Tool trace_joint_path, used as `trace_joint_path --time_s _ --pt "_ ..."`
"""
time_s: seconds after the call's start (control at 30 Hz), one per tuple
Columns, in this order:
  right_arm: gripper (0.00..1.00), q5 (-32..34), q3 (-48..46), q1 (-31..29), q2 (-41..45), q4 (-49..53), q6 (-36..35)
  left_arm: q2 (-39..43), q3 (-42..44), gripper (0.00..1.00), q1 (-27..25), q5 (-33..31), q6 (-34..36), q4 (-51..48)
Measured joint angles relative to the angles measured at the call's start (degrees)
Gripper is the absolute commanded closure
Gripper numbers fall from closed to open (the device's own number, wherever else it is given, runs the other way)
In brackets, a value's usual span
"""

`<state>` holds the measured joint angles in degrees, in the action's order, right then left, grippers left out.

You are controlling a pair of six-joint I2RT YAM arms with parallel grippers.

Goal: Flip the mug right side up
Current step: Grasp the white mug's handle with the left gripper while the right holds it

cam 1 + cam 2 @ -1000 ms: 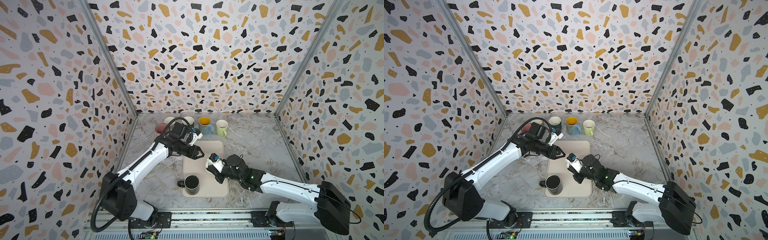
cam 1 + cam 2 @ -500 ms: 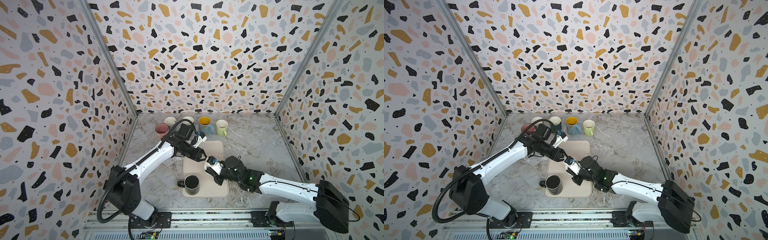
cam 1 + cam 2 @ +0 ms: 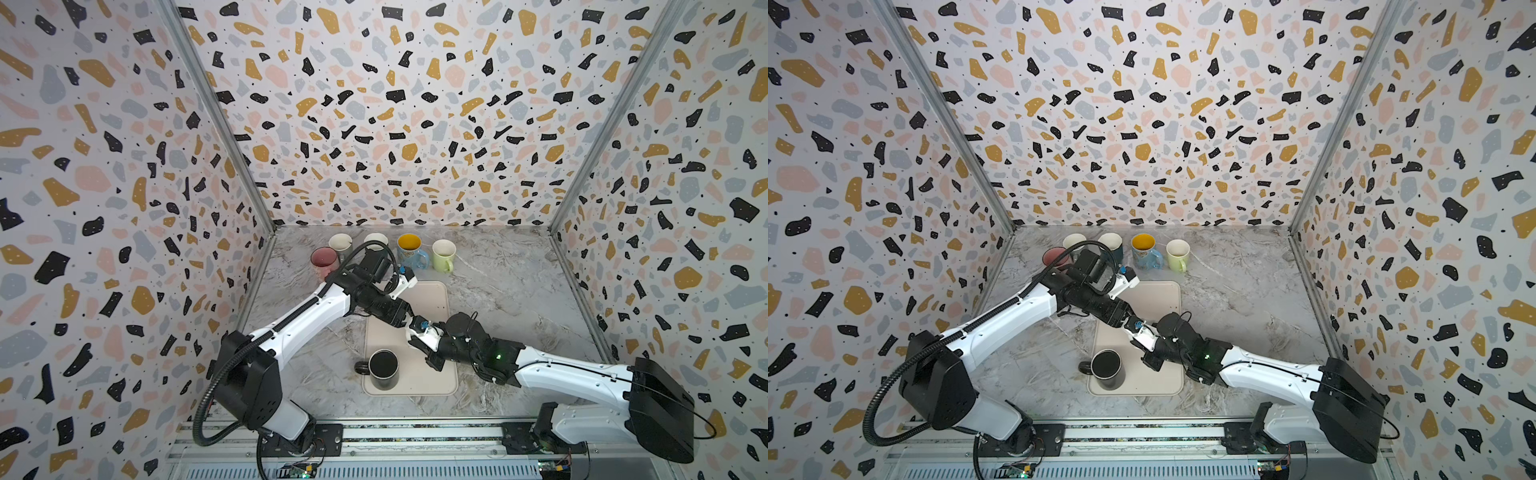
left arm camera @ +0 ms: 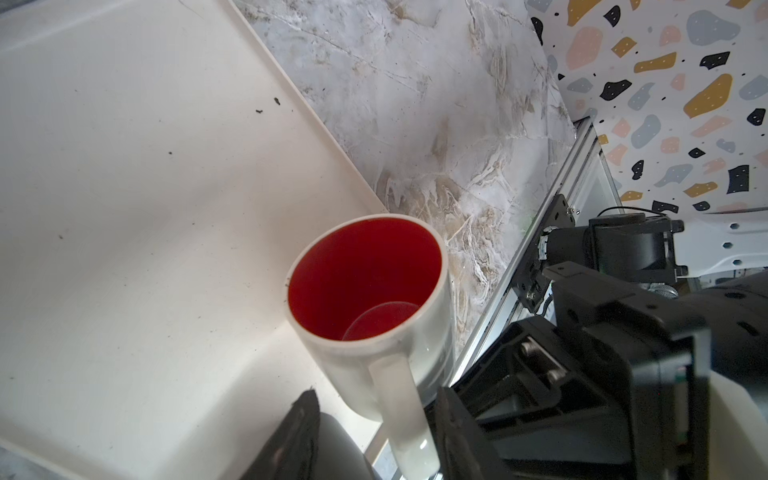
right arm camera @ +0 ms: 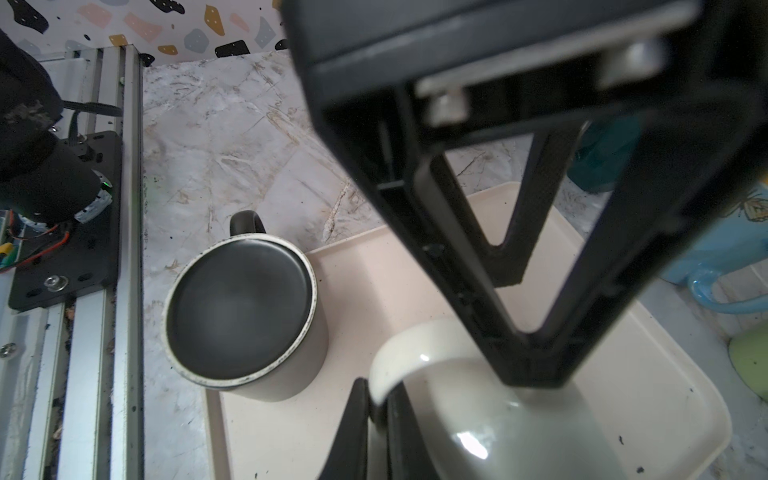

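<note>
Mug (image 4: 365, 286): you have a glossy white cylinder with a red inside, held up over the tray where both grippers meet. Its mouth is tipped toward the left wrist camera. Its base is off the tray.
Right gripper (image 5: 376, 388): your black fingers are pressed together on the mug's curved handle.
Left gripper (image 4: 376, 392): partly spread, flanking the same handle, one finger clearly off it.
Tray (image 3: 432, 295): matte cream, a rounded rectangle with a shallow lip and dark flecks.
Second mug (image 3: 383, 368): upright on the tray's near left corner, dark inside, with a pale chipped rim.
Bench (image 3: 498, 291): grey with marble veining.
</note>
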<state>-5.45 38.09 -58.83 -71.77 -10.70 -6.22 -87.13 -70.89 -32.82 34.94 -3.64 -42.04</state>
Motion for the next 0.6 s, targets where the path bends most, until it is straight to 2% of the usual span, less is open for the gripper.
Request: trace_joint_path --time_s 0.6 --pt "1.0 3.67 0.0 -2.43 0.0 0.0 -3.37 0.0 0.42 0.57 -1.03 0.11 -0.02 -1.44"
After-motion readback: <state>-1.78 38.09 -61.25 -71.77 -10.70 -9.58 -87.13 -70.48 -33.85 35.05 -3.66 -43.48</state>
